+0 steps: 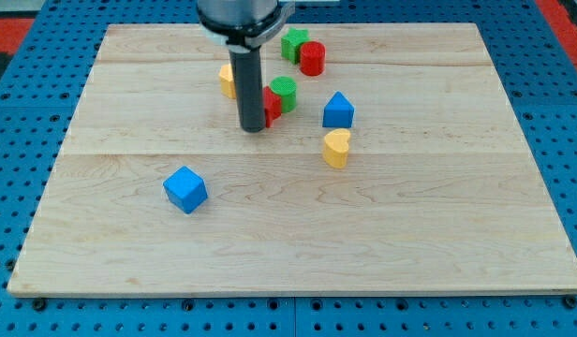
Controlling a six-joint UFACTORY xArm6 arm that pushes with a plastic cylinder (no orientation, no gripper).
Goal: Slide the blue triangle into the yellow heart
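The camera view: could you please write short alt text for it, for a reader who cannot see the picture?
My tip rests on a wooden board, left of the blue triangle, which sits just above the yellow heart. Red and green blocks cluster near the rod and toward the view's top, a yellow block peeks out behind the rod, and a blue cube lies apart at lower left.

We see the desk [298, 253] evenly and brightly lit from above; blocks cast only short, soft shadows, no glare, and focus stays sharp to every edge.
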